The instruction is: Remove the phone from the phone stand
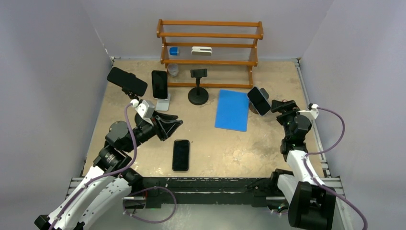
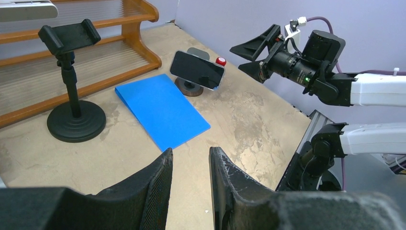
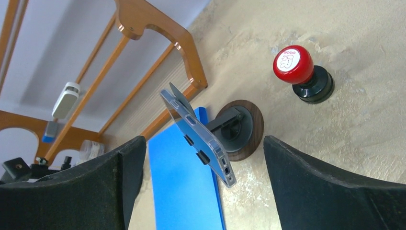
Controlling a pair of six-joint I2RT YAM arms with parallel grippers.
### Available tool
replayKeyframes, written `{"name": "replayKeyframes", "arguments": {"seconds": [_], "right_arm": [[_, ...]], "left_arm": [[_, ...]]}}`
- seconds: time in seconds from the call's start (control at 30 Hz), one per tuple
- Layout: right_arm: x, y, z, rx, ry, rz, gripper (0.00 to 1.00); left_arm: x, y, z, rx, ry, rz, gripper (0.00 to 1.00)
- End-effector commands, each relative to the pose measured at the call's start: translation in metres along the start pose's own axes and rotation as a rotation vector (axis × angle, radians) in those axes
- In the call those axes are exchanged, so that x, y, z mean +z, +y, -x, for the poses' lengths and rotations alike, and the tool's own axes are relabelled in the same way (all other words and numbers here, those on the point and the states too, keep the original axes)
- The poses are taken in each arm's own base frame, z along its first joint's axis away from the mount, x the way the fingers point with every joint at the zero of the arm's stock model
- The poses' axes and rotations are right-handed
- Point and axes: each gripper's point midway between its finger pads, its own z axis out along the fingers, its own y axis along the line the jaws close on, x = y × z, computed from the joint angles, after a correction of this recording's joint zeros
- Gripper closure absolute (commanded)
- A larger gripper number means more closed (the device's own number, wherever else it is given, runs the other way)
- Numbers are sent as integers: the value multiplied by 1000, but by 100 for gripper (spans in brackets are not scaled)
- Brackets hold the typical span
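The black smartphone in a clear case [image 1: 259, 100] sits at the right of the top view, tilted on a small stand with a round dark wooden base [image 3: 246, 129]. It looks rigid and fairly light. The glass face and glossy case are probably slippery, so the long side edges seem the safest hold. A lift up and away from the cradle should avoid tipping the stand.

At lower left, the left claw [image 1: 174, 125] hangs above the sandy table [image 1: 215, 143], its fingers narrowly parted and holding nothing. A second black phone [image 1: 181, 155] lies flat just beside it. Further right stand a black clamp stand on a disc base [image 1: 198, 91] and a flat blue mat [image 1: 232, 110], whose edge reaches the wooden base. A red-topped stamp [image 3: 294, 64] stands near the stand's far side and could be knocked. The right claw [image 3: 203, 143] is spread wide, framing the phone without touching it.
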Motion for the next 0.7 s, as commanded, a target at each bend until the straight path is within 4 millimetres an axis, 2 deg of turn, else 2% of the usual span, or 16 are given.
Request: {"name": "replayKeyframes", "arguments": {"seconds": [0.0, 0.07, 0.67], "right_arm": [[6, 12, 8, -53, -46, 83, 8], [9, 14, 10, -55, -59, 103, 9], [31, 2, -22, -24, 45, 125, 20]], "left_arm": [[2, -4, 11, 8, -44, -23, 69], [2, -4, 11, 7, -42, -23, 68], [4, -5, 7, 0, -25, -34, 68]]}}
